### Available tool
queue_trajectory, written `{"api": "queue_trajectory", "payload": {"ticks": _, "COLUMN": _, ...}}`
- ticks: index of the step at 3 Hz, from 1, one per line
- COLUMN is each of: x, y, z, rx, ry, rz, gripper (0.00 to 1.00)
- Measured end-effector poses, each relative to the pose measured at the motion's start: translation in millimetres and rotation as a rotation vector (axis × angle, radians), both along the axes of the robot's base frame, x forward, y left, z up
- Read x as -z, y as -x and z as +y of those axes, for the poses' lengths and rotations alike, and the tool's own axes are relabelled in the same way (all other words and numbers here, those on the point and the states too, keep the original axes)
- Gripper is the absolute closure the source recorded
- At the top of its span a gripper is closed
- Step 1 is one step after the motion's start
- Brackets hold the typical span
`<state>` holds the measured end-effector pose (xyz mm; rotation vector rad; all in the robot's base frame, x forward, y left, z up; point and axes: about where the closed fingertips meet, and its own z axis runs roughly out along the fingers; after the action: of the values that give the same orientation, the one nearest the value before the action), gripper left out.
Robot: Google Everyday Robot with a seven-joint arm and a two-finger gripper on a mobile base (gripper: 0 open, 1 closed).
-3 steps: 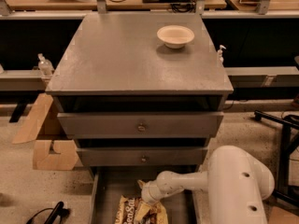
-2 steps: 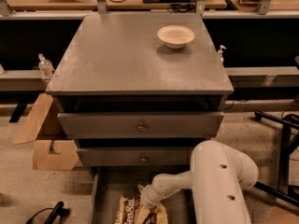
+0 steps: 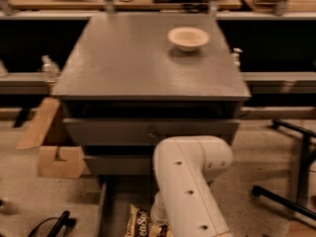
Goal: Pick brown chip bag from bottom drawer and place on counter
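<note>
The brown chip bag [image 3: 139, 224] lies in the open bottom drawer [image 3: 117, 197] at the lower edge of the camera view; only its tan and dark top with white lettering shows. My gripper [image 3: 158, 224] is down in that drawer at the bag's right edge, mostly hidden behind my big white arm [image 3: 190, 181]. The arm covers the right part of the drawer and part of the cabinet's front. The grey counter [image 3: 128, 63] is the cabinet's top, above the two shut upper drawers.
A cream bowl [image 3: 187, 37] sits on the counter's far right. A cardboard box [image 3: 58, 154] stands on the floor left of the cabinet. Black stand legs [image 3: 291, 181] are at the right. A black tool [image 3: 55, 225] lies at the lower left. Small bottles [image 3: 49, 67] sit on side ledges.
My white arm has swung left and toward the camera, now hiding more of the bottom drawer and the cabinet front. The chip bag stays in the drawer at about the same spot.
</note>
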<state>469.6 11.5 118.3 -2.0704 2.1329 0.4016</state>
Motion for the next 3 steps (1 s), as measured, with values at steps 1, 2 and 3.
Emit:
{"api": "queue_trajectory", "payload": {"ticks": 1, "x": -3.3, "y": 0.0, "z": 0.0, "rx": 0.0, "ry": 0.0, "rz": 0.0, "gripper": 0.65}}
{"api": "queue_trajectory", "payload": {"ticks": 2, "x": -10.8, "y": 0.0, "z": 0.0, "rx": 0.0, "ry": 0.0, "rz": 0.0, "gripper": 0.96}}
{"api": "queue_trajectory", "payload": {"ticks": 3, "x": -12.4, "y": 0.0, "z": 0.0, "rx": 0.0, "ry": 0.0, "rz": 0.0, "gripper": 1.0}}
